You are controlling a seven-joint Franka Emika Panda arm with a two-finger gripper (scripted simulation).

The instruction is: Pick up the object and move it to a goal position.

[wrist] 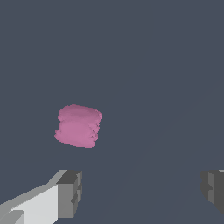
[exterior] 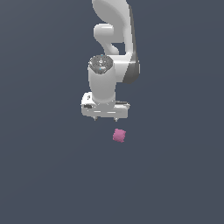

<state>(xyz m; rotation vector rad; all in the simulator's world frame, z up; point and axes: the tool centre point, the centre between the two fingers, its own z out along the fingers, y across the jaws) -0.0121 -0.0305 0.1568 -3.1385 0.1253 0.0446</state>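
While well apart and holding nothing, jaws (wrist: 142, 192) need centering over pink lump (exterior: 119, 135), then straight down onto gray surface (exterior: 43, 175).

surface: plain dark blue-grey floor (exterior: 43, 175) | on it: pink lump (exterior: 119, 135) (knobbly, alone)

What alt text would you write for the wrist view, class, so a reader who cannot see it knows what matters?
A small pink, bumpy object lies on a plain dark grey surface, apart from the gripper. Two grey fingertips stand wide open, with nothing between them; the object sits beyond the gap, nearer one fingertip than the other.
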